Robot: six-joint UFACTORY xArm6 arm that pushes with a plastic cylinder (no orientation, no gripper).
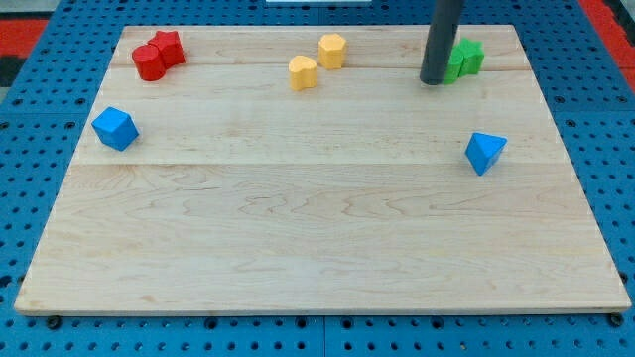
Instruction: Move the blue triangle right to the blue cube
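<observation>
cube [115, 128] left, triangle [484, 152] right — well apart

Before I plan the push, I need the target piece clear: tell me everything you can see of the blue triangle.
The blue triangle is a small, solid-looking wedge, plain blue with lighter and darker faces, one point aimed toward the view's bottom. It rests on the wooden board near the view's right edge, alone, touching nothing else. My tip stands toward the view's top from it, beside the green blocks, well apart.

1. The worktop [317, 238] is pale wood with fine grain.
2. The triangle [485, 152] and cube [115, 128] are blue.
3. Two blocks [159, 55] are red, two [317, 60] yellow, two [464, 58] green.
4. The rod [442, 40] is dark grey.
</observation>
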